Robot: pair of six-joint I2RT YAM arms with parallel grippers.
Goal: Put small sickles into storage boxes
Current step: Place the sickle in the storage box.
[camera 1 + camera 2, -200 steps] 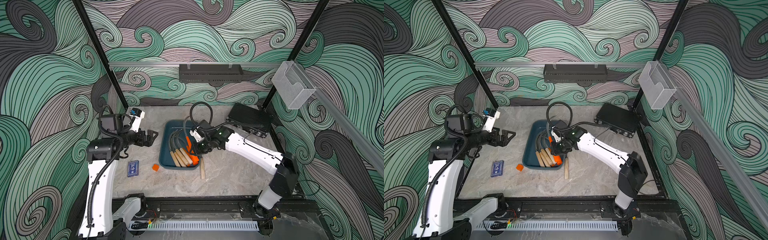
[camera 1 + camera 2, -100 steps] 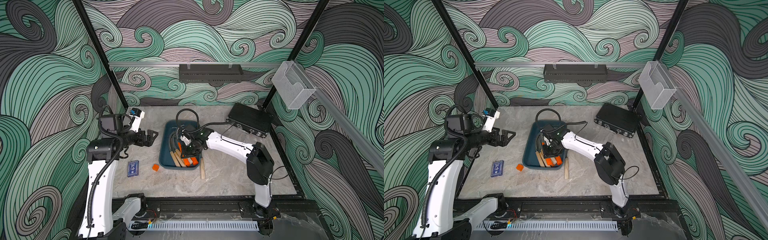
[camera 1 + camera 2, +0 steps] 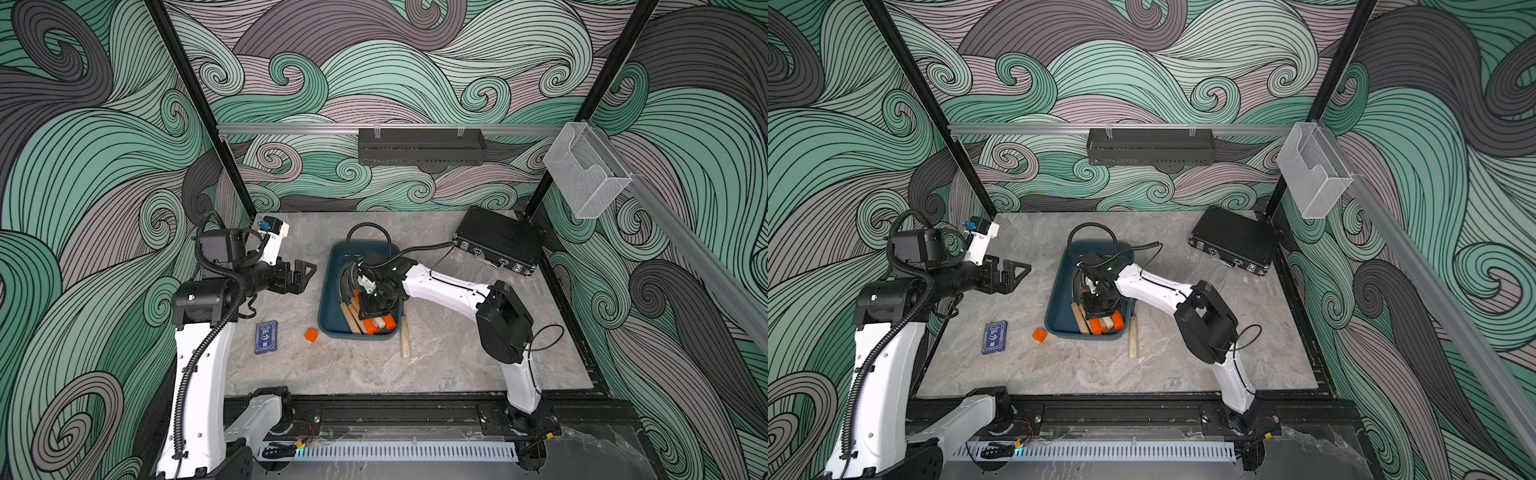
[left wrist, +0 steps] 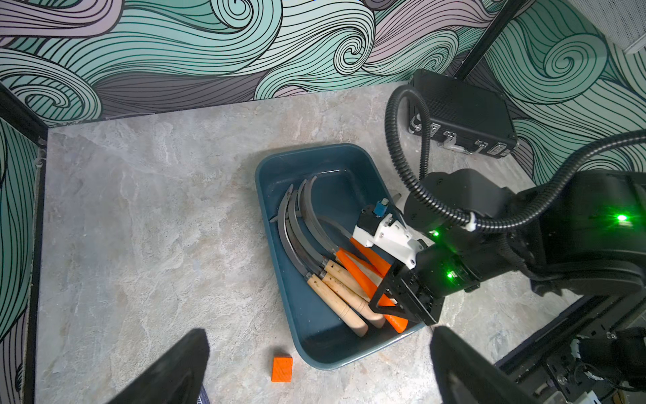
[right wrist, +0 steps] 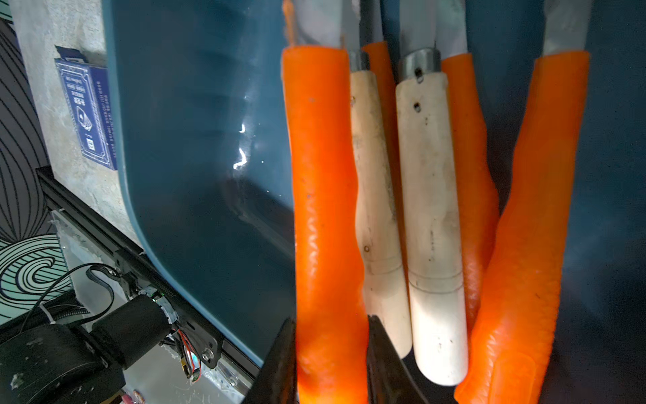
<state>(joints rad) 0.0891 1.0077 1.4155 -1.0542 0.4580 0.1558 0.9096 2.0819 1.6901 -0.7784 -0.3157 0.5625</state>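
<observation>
- Marbled surface (image 3: 291, 374): central tray (image 3: 332, 316) holds most sickles (image 4: 335, 276); stray sickle (image 3: 404, 340) lies just right.
- Right tool (image 3: 373, 311) clamped on orange sickle (image 5: 321, 175) in tray; left tool (image 3: 302, 274) apart, empty.
- Risk: crowded handles could snag the withdrawing tool.

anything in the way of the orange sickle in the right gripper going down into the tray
Nothing visible: the right gripper holds the orange sickle over the tray, beside the stored sickles.
</observation>
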